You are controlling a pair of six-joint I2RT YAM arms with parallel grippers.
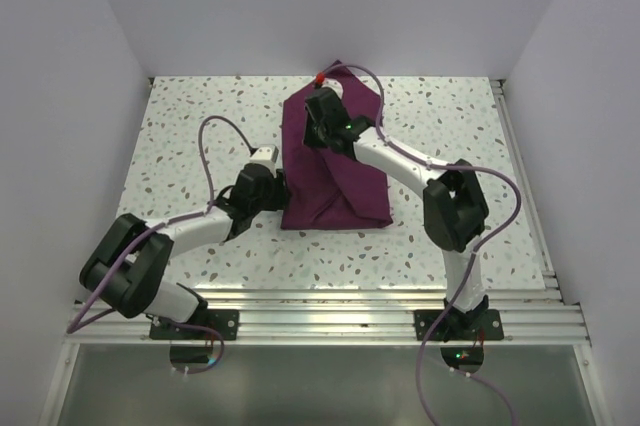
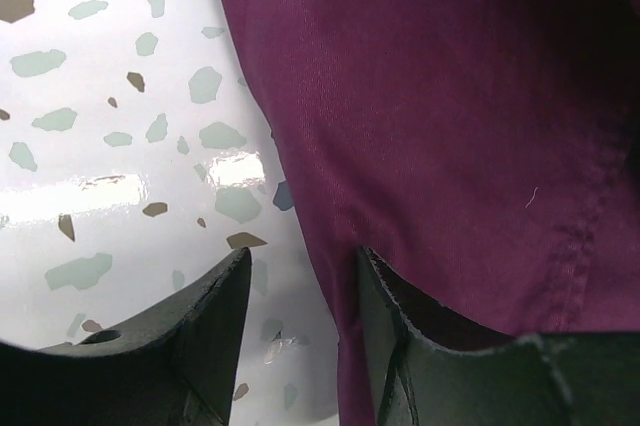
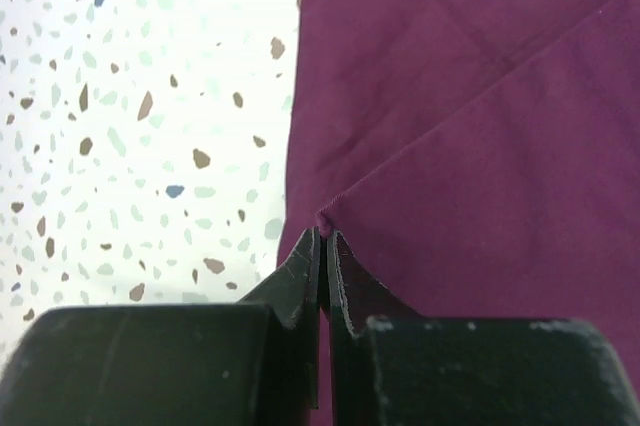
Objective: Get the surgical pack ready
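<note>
The plum-purple cloth lies partly folded into a bundle in the middle of the speckled table, with a flap raised at its far end. My right gripper is above the far left part of the bundle. In the right wrist view, the right gripper is shut on a corner of the cloth. My left gripper is at the bundle's left edge. In the left wrist view, the left gripper is open, and the edge of the cloth lies between its fingers. The tray, instruments, gauze and packets are hidden.
The table is white with speckles and has white walls on three sides. Aluminium rails run along the near edge and another along the right side. A small red object sits on the right gripper's camera cable.
</note>
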